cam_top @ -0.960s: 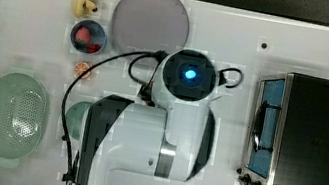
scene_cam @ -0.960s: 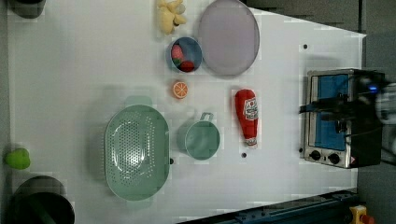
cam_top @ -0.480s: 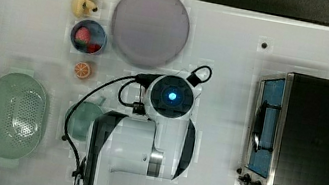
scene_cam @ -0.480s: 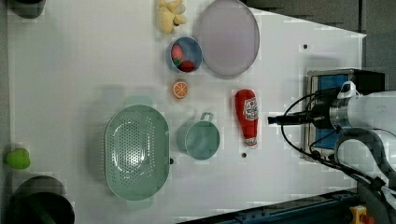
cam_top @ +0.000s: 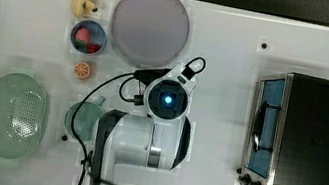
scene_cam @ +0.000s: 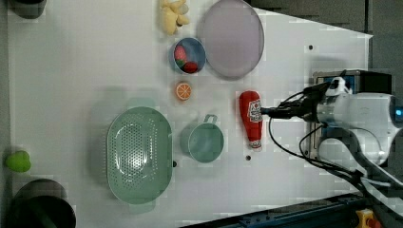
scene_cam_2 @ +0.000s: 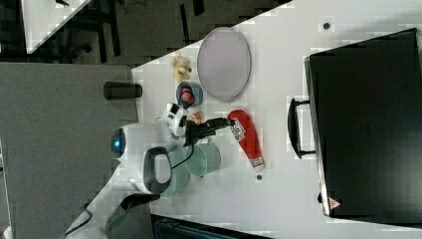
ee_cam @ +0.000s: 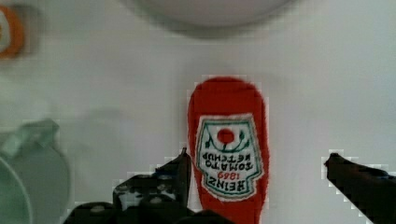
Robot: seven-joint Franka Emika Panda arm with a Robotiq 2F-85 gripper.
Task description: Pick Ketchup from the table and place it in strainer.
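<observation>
Here the ketchup [scene_cam: 251,119] is lying flat on the white table [scene_cam: 71,71], a red bottle with a white label, its cap end pointing toward the left view's bottom. In the left view it is sitting to the right of the green cup [scene_cam: 205,141] and below the big grey plate [scene_cam: 232,37], apart from both. The strainer [scene_cam: 139,155] is resting farther to the left view's left, beyond the cup, and nothing is lying in it.

The gripper [ee_cam: 254,175] is hanging over the bottle with its jaws standing wide: in the wrist view one dark finger [ee_cam: 180,170] is showing on one side of the label and the other on the far side, with a clear gap of table between that far finger and the bottle. The near finger is sitting just beside the label's edge; whether it is touching the bottle I cannot tell. In the left view the gripper [scene_cam: 266,111] is reaching in from the right, its tip at the bottle's side. In the right view the gripper [scene_cam_2: 226,123] is lying over the bottle's wide end.

An orange slice [scene_cam: 183,90] is lying near the cup's upper side in the left view, with a small blue bowl [scene_cam: 188,55] of red fruit above it. A toaster oven [cam_top: 304,141] is standing at the top view's right.
</observation>
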